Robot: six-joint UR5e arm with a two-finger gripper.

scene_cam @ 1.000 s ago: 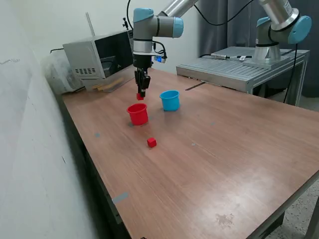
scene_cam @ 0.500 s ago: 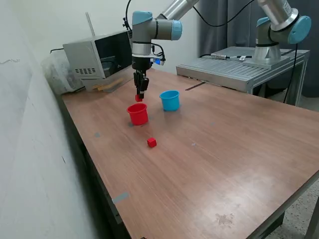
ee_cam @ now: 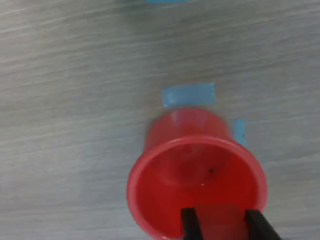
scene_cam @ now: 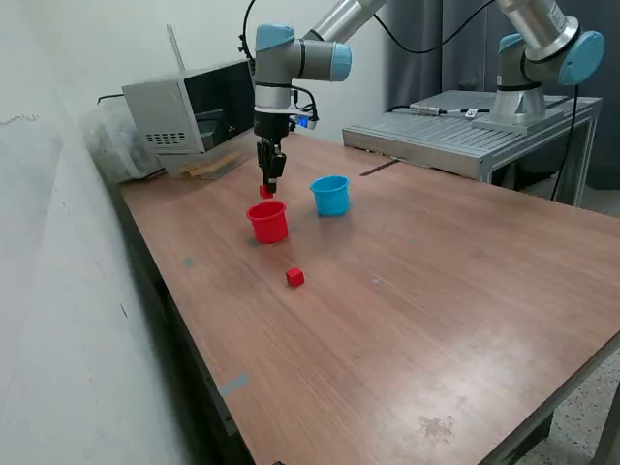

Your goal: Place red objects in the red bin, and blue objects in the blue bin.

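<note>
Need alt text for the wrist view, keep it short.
Two black end effector fingers hold a small red cube over the open mouth of a round red plastic cup, seen from above. The cup stands on a wood-grain table beside light blue tape patches.

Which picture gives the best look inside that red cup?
The wrist view: it looks down into the red cup, with the gripper holding a red cube over it. The exterior view shows mostly its outside.

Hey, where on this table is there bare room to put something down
The wooden table is bare across the exterior view's right and near side, past the loose small red cube. It is crowded around the red plastic cup, the light blue plastic cup and the claw above.
</note>
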